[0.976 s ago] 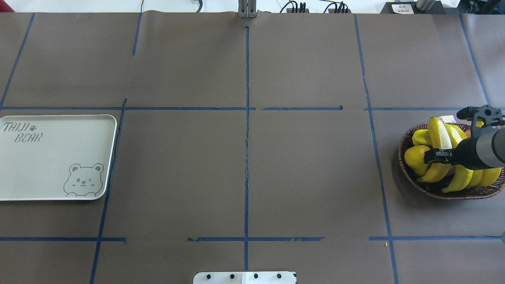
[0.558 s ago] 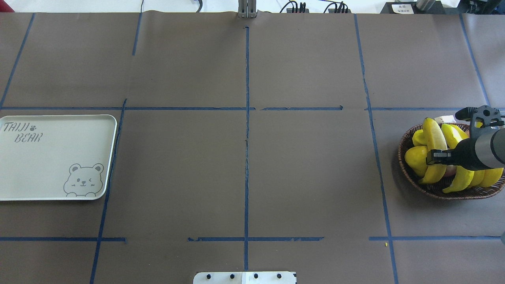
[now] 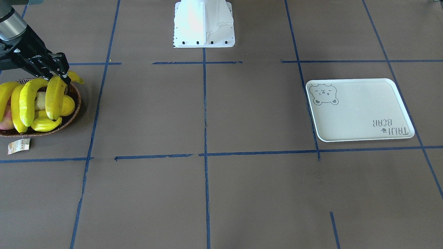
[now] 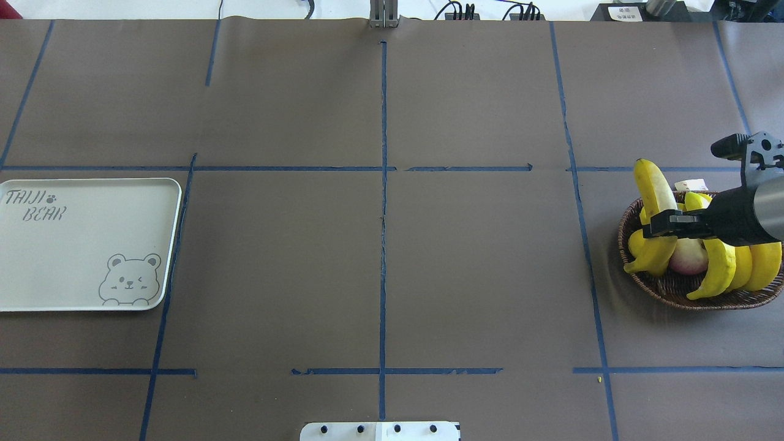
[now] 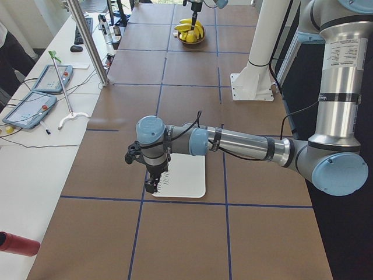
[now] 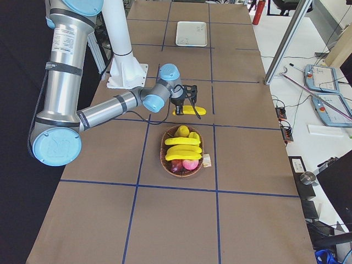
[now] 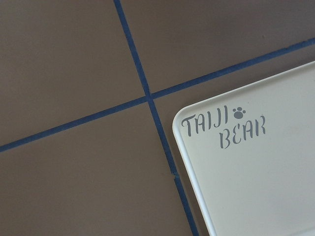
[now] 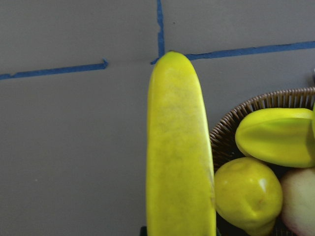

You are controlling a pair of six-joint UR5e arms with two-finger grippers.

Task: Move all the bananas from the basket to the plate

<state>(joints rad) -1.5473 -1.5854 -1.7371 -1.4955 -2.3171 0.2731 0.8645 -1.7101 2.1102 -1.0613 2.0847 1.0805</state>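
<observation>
Right gripper [image 4: 660, 224] pinches one banana [image 4: 653, 187] around its middle, held above the basket [image 4: 704, 301]; left gripper [image 5: 152, 181] hangs over the plate [image 5: 187, 175] corner, spread or pressed together I cannot tell

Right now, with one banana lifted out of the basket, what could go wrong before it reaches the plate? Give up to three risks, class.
1. The right gripper pinches the banana at one narrow spot near its middle; it may swivel or slip on the long carry to the plate.
2. The left gripper hangs over the plate, so the arms might clash there.
3. The banana's lower end looks close to the basket rim and could snag it.
</observation>
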